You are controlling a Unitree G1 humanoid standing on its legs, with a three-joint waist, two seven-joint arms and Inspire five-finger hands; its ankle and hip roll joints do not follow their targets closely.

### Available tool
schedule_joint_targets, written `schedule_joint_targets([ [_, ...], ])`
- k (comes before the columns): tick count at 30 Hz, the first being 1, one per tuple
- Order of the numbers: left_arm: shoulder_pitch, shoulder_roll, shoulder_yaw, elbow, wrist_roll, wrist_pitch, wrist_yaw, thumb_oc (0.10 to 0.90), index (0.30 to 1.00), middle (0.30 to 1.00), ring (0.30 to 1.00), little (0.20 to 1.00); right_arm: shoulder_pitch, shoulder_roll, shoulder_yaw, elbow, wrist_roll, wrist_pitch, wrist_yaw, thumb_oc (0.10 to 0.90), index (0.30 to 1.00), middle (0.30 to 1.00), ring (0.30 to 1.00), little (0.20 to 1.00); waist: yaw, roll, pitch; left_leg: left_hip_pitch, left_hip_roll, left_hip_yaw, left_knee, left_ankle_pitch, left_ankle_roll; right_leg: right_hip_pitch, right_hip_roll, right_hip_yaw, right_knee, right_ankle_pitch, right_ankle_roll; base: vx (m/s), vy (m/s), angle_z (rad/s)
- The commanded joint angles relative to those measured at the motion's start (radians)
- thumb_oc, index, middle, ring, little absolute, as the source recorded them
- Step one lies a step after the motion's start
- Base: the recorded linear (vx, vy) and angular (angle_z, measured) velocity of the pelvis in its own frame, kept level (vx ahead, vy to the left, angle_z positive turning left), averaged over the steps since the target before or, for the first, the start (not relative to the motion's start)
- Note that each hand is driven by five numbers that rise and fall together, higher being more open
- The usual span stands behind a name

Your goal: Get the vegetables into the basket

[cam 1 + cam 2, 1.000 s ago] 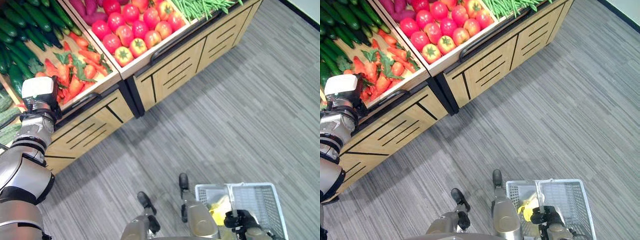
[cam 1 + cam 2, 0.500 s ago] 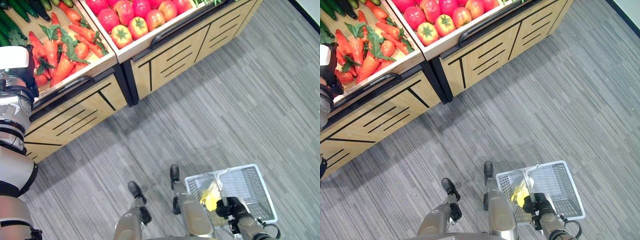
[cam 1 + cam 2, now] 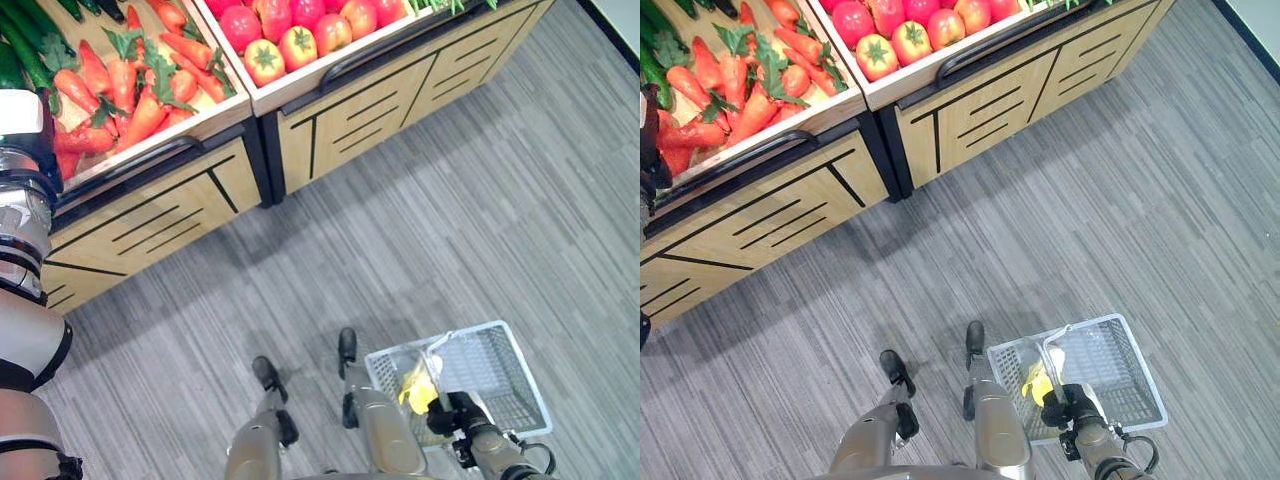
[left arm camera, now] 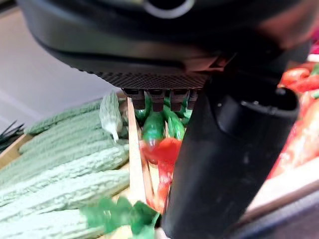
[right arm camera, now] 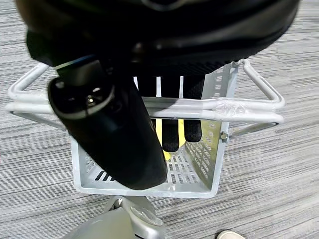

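The left hand [image 4: 219,149] hangs over the wooden produce stand [image 3: 180,215] — its fingers are spread. Just beyond it lie carrots [image 3: 130,85], with pale green bitter gourds [image 4: 55,164] beside. Tomatoes [image 3: 300,25] sit further right. The right hand [image 5: 169,119] is curled round the handle [image 5: 239,109] of the grey basket [image 3: 500,375] — something yellow [image 3: 418,388] lies inside, below its fingers.

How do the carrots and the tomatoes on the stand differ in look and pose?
The carrots are long, orange and tapered, with green leafy tops; the tomatoes are round, red to yellowish. The carrots lie piled at mixed angles; the tomatoes sit in neat rows. They fill neighbouring bins of one wooden stand.
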Motion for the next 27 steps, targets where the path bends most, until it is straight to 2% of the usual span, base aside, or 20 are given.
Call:
schedule_joint_targets([
  [1, -0.161, 0.065, -0.032, 0.045, 0.002, 0.048, 0.039, 0.9, 1.0, 1.0, 1.0, 1.0, 0.065, -0.014, 0.025, 0.039, -0.02, 0.016, 0.003, 0.4, 0.3, 0.3, 0.3, 0.3, 0.013, 0.021, -0.013, 0.029, 0.019, -0.076, 0.001, -0.086, -0.025, 0.024, -0.054, 0.008, -0.002, -0.029, 0.161, -0.01, 0.026, -0.11],
  [4, -0.191, 0.054, -0.059, 0.041, 0.007, 0.052, 0.045, 0.9, 1.0, 1.0, 1.0, 1.0, 0.064, -0.019, 0.041, 0.023, -0.026, 0.013, -0.001, 0.4, 0.3, 0.3, 0.3, 0.3, 0.005, 0.004, -0.009, -0.019, 0.023, -0.086, 0.001, -0.075, -0.026, -0.015, -0.051, 0.0, -0.002, -0.014, 0.163, 0.02, 0.035, -0.05],
  [5, -0.192, 0.054, -0.064, 0.046, 0.008, 0.049, 0.041, 0.873, 0.962, 0.962, 0.962, 0.962, 0.065, -0.019, 0.046, 0.022, -0.03, 0.012, 0.0, 0.4, 0.3, 0.3, 0.3, 0.3, 0.003, 0.003, -0.01, -0.024, 0.024, -0.088, 0.001, -0.075, -0.026, -0.019, -0.05, -0.001, -0.002, -0.013, 0.163, 0.04, 0.019, 0.02],
  [6, -0.187, 0.046, -0.055, 0.044, -0.004, 0.048, 0.042, 0.4, 0.3, 0.3, 0.3, 0.3, 0.069, -0.018, 0.048, 0.017, -0.03, 0.012, 0.001, 0.4, 0.3, 0.3, 0.3, 0.3, 0.002, -0.001, -0.011, -0.03, 0.024, -0.092, 0.001, -0.074, -0.024, -0.023, -0.051, -0.003, -0.002, -0.014, 0.163, 0.0, 0.0, 0.0],
  [12, -0.144, 0.011, -0.006, 0.06, -0.039, 0.049, 0.023, 0.4, 0.3, 0.3, 0.3, 0.3, 0.07, -0.015, 0.058, 0.018, -0.038, 0.018, 0.0, 0.4, 0.3, 0.3, 0.3, 0.3, 0.003, -0.005, -0.015, -0.031, 0.021, -0.099, 0.001, -0.077, -0.022, -0.021, -0.054, -0.008, -0.002, -0.022, 0.161, 0.0, 0.0, 0.0],
  [22, -0.106, -0.013, 0.013, 0.031, -0.038, 0.044, 0.024, 0.4, 0.3, 0.3, 0.3, 0.3, 0.076, -0.014, 0.072, 0.011, -0.057, 0.021, 0.001, 0.4, 0.3, 0.3, 0.3, 0.3, 0.01, -0.005, -0.022, -0.019, 0.016, -0.109, 0.001, -0.079, -0.019, -0.004, -0.061, -0.018, -0.002, -0.034, 0.157, 0.0, 0.0, 0.0],
  [26, -0.086, -0.027, 0.043, 0.023, -0.055, 0.045, 0.028, 0.4, 0.3, 0.3, 0.3, 0.3, 0.079, -0.013, 0.073, 0.011, -0.058, 0.023, 0.001, 0.4, 0.3, 0.3, 0.3, 0.3, 0.014, -0.007, -0.024, -0.013, 0.015, -0.113, 0.001, -0.08, -0.018, 0.005, -0.06, -0.018, -0.002, -0.036, 0.155, 0.0, 0.0, 0.0],
  [27, -0.065, -0.041, 0.097, 0.026, -0.106, 0.043, 0.036, 0.4, 0.3, 0.3, 0.3, 0.3, 0.082, -0.009, 0.07, 0.011, -0.057, 0.025, 0.001, 0.4, 0.3, 0.3, 0.3, 0.3, 0.015, -0.009, -0.025, 0.0, 0.017, -0.119, 0.001, -0.083, -0.019, 0.02, -0.059, -0.022, -0.002, -0.043, 0.153, 0.0, 0.0, 0.0],
])
